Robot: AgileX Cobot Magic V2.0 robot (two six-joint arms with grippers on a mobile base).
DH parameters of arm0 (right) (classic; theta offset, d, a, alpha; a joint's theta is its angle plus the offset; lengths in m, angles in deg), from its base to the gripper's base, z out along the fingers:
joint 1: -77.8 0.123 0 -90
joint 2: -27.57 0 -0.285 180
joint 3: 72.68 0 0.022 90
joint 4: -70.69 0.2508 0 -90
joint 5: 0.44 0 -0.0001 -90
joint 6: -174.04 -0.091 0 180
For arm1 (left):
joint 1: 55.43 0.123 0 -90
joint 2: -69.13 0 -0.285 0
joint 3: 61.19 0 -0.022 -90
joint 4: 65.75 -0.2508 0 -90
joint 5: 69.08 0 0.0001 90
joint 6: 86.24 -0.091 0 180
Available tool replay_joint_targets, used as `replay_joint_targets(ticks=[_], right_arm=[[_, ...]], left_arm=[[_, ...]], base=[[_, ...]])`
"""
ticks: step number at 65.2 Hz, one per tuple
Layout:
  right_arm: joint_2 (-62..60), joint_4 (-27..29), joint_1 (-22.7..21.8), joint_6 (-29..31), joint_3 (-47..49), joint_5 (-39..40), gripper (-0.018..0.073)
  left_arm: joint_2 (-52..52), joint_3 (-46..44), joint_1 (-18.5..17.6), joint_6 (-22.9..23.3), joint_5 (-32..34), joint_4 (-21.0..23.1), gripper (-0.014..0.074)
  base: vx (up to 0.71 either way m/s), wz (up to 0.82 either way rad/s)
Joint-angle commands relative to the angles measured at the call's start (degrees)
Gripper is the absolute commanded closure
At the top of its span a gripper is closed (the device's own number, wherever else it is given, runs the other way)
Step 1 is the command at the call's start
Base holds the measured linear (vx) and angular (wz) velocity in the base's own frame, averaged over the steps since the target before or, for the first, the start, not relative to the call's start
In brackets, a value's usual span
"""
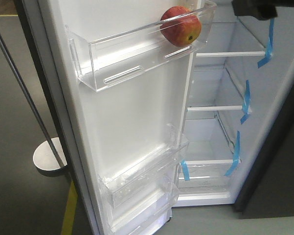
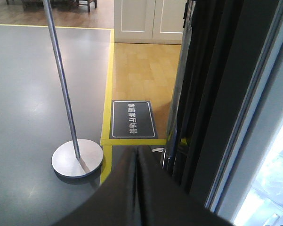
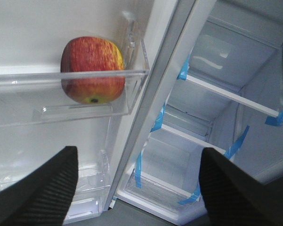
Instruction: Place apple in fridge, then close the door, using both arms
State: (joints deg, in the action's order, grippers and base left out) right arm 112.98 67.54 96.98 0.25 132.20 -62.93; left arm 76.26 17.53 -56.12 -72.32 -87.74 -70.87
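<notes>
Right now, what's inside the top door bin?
Only the apple, at the end nearest the shelves. The rest of the clear bin looks empty through its wall. Whatever sits directly behind the apple is hidden.

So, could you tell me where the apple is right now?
In the front view the apple sits in the upper clear bin of the open door, at the end nearest the fridge shelves.

I log one legible marking from the left wrist view: a dark floor sign set against the yellow floor line. Its white Chinese characters appear to read 家庭客厅场景.
</notes>
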Motion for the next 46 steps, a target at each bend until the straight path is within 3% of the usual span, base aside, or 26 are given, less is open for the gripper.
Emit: replay_joint_targets(ticks=[1,12,24,39,46], right_arm=[[-9.48,-1.01,-0.16,-2.95,-7.88,7.96,0.0053],[-25.71,-2.42,-0.16,-8.33,-27.36,11.94,0.0053],[-41.56,-10.08,-0.16,-17.50,-45.20,11.68,0.0053],[-51.34,-22.68,-0.16,-27.32,-55.05,11.33,0.0053],[-51.87,-25.09,-0.16,-29.63,-55.53,10.20,0.0053]], left_arm=[[-0.81,1.15,-0.05,0.35,4.20,0.18,0.0601],[-0.81,1.15,-0.05,0.35,4.20,0.18,0.0601],[-0.81,1.15,-0.05,0.35,4.20,0.18,0.0601],[-0.81,1.15,-0.05,0.35,4.20,0.18,0.0601],[-0.81,1.15,-0.05,0.35,4.20,0.13,0.0601]], base=[[0.00,0.00],[0.00,0.00],[0.00,0.00],[0.00,0.00],[0.00,0.00]])
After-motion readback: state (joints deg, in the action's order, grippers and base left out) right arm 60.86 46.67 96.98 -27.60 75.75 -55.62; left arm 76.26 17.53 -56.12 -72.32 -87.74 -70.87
